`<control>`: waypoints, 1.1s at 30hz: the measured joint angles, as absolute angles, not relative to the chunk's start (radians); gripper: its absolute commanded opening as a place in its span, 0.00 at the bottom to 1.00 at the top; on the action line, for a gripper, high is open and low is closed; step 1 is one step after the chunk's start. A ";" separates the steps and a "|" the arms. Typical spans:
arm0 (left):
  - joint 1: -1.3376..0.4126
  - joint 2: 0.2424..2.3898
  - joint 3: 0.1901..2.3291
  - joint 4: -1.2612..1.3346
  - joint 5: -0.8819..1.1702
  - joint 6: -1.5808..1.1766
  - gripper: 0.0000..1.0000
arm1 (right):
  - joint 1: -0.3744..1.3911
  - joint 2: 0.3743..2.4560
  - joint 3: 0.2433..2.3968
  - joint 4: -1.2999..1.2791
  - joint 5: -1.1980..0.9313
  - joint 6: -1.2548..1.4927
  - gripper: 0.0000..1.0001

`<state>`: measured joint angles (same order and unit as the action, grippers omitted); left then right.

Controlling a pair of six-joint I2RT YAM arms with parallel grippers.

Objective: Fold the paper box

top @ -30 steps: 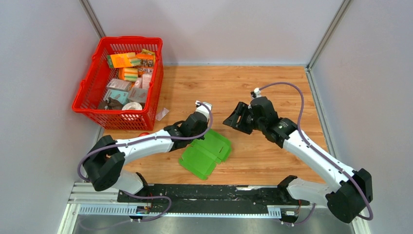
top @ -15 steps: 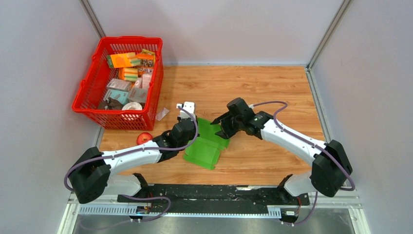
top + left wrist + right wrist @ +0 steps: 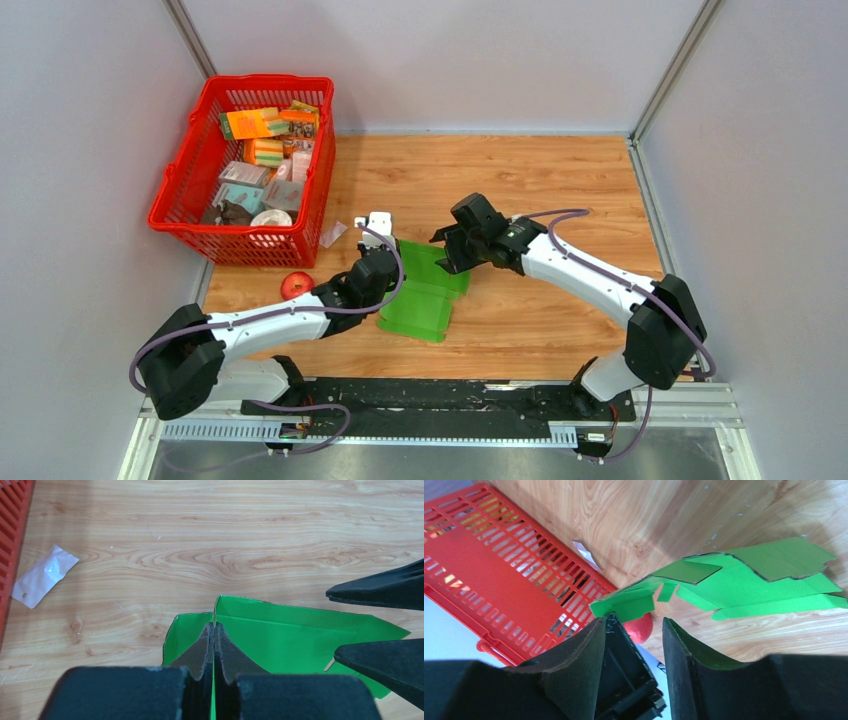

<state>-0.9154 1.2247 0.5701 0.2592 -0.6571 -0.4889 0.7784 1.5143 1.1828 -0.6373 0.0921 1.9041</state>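
counter: wooden, and it carries everything but the paper box; bare boards run ahead of both sets of jaws.
red basket: well beyond the left jaws and off to their left, full of small packages. We leave it out of this step.
right arm: reaches in from the right. The right jaws stand partly apart with nothing between them, their tips right at the far right end of the paper box.
left arm: stretched low over the counter. The left jaws are pressed together on a thin edge of the green card, and a sliver of green shows between the pads.
paper box: a green die-cut sheet, not yet a box. It is held up off the counter between the two sets of jaws, its left end pinched and several flaps standing up.
apple: just behind the left jaws, on their left side, clear of the card.
plastic scrap: ahead of the left jaws and to their left, apart from the card.
fold: we judge the left pinch to be the anchor and the right jaws placed to take a flap. We would hold the pinch firm without dragging the sheet, catch one flap only, close to its score line, and turn it slowly, since thin card buckles easily.
hard to make out: we cannot tell whether the right tips touch the card or which flap they face. The score lines barely show, and the left arm covers part of the sheet's left side from above.
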 measured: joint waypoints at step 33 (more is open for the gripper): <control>-0.941 1.187 0.519 0.334 -0.715 -0.443 0.10 | 0.777 1.639 1.283 -0.647 0.126 1.985 0.00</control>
